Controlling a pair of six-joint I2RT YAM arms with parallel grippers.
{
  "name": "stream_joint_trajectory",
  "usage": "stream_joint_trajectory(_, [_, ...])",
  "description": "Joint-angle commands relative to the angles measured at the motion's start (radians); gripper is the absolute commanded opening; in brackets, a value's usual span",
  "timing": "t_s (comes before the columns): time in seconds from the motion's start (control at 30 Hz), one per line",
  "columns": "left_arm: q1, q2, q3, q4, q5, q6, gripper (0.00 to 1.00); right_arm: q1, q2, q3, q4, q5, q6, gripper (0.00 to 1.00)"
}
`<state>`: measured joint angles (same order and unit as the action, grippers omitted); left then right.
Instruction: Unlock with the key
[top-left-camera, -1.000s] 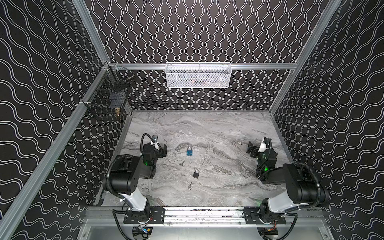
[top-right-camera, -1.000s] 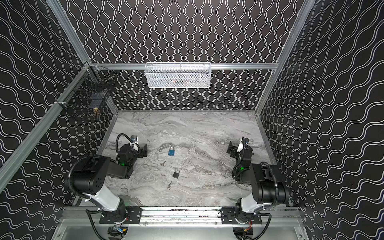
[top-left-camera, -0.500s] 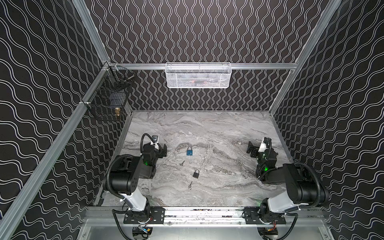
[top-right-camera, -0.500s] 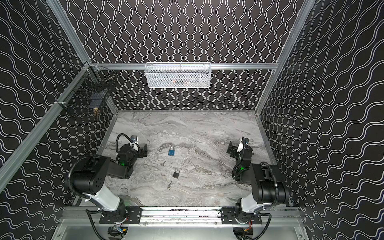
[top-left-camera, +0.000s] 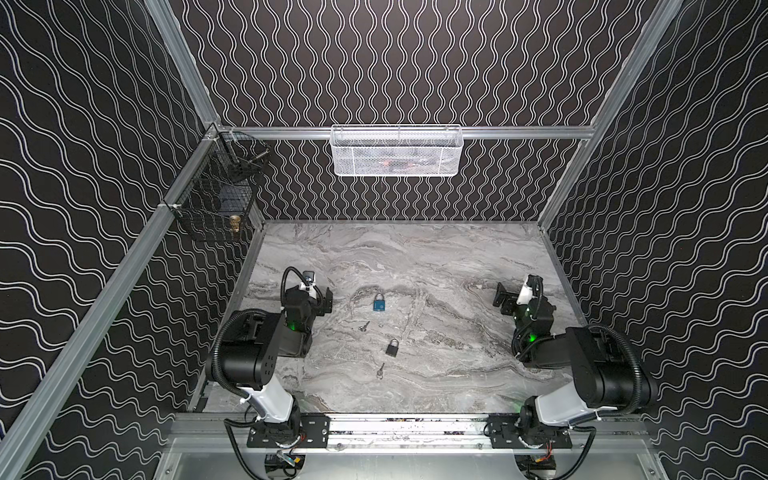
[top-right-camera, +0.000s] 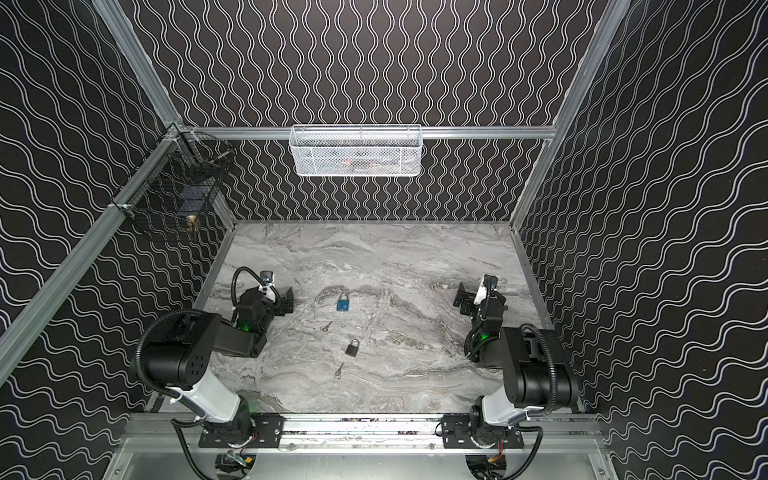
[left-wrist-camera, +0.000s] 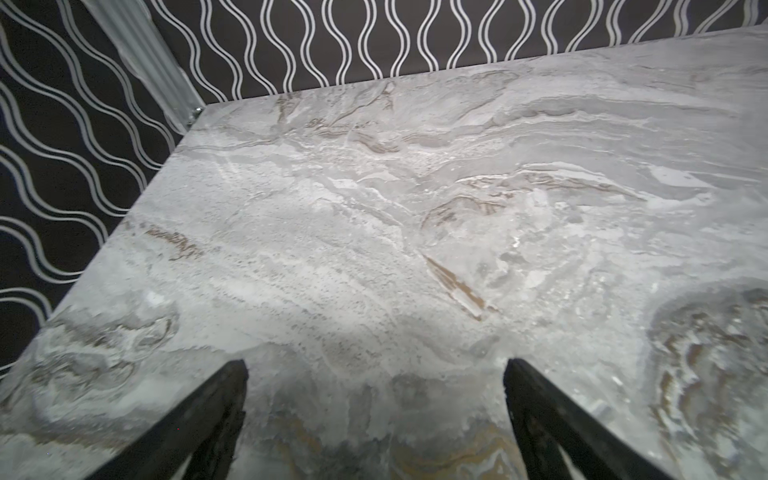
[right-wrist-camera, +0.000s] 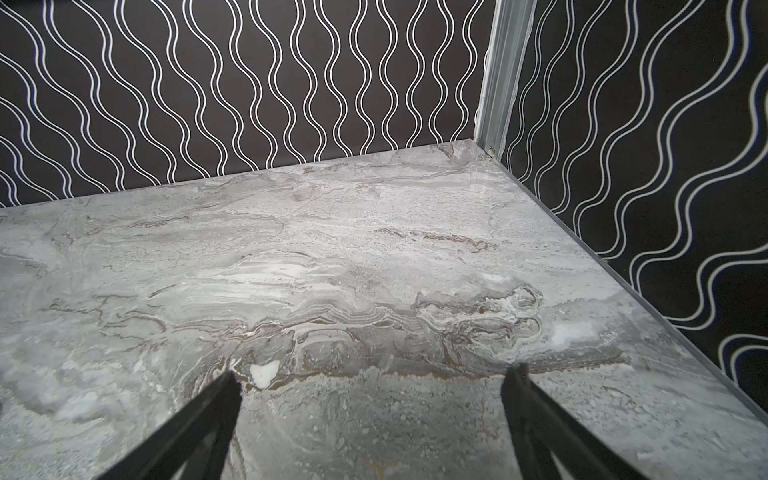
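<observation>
Two padlocks lie mid-table in both top views: a blue padlock (top-left-camera: 379, 304) (top-right-camera: 343, 304) farther back and a black padlock (top-left-camera: 392, 347) (top-right-camera: 352, 348) nearer the front. A small silver key (top-left-camera: 364, 327) (top-right-camera: 326, 327) lies between them, slightly left, and a second key (top-left-camera: 380, 370) (top-right-camera: 339, 371) lies in front of the black padlock. My left gripper (top-left-camera: 323, 300) (left-wrist-camera: 376, 370) rests low at the left, open and empty. My right gripper (top-left-camera: 502, 298) (right-wrist-camera: 372, 376) rests at the right, also open and empty. Neither wrist view shows a lock or key.
A white mesh basket (top-left-camera: 397, 151) hangs on the back rail. A black wire basket (top-left-camera: 220, 199) hangs at the back left corner. Patterned walls enclose the marble table (top-left-camera: 436, 257) on three sides, and both arm bases sit on the front rail.
</observation>
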<state>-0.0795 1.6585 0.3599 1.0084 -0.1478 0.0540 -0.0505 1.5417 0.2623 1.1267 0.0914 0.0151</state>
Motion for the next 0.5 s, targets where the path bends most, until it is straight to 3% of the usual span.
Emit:
stream_joint_trajectory(0.0, [0.001,-0.015,-0.003,0.027,-0.061,-0.019,0.99,0.001,-0.005,-0.004,0.062,-0.001,-0.005,0.99])
stream_joint_trajectory(0.2, [0.001,-0.092,0.005,-0.045,-0.047,-0.009,0.99,0.001,-0.080,-0.017,0.032,0.012,0.000,0.99])
stream_joint_trajectory(0.33, [0.001,-0.209,0.012,-0.160,-0.044,-0.015,0.99,0.001,-0.187,0.032,-0.190,0.029,0.041,0.99])
stream_joint_trajectory(0.47, [0.001,-0.359,0.063,-0.388,-0.080,-0.132,0.99,0.000,-0.264,0.114,-0.418,0.014,0.106,0.99])
